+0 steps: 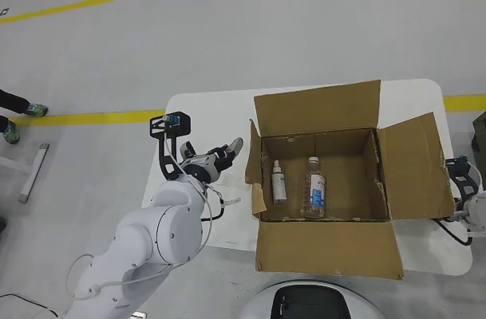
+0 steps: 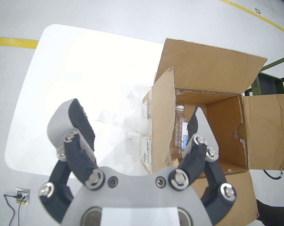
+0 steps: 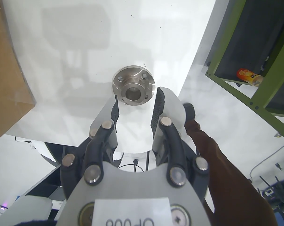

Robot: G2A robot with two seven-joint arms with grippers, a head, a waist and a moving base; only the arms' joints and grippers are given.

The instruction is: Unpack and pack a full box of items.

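White table (image 1: 203, 120), yellow floor line (image 1: 91, 118), green rack (image 3: 272, 83).

Brown cardboard box (image 1: 318, 108), upright on white table (image 1: 211, 120), all four flaps folded open, edges torn. Inside, toward left wall, lying flat side by side, caps pointing far: small white spray bottle (image 1: 278, 182), then larger clear plastic bottle (image 1: 313, 187) just right. Round metal flange (image 3: 133, 85), bore up, on tabletop right of box.

From the top view, the box (image 1: 330, 247) sits on the table (image 1: 203, 120), centre-right of the frame. Two bottles lie side by side in it, the spray bottle (image 1: 278, 183) left of the water bottle (image 1: 314, 188). The left gripper (image 1: 231, 148) hangs just left of the box. A flange (image 3: 133, 85) lies on the table at the right gripper (image 3: 137, 97).
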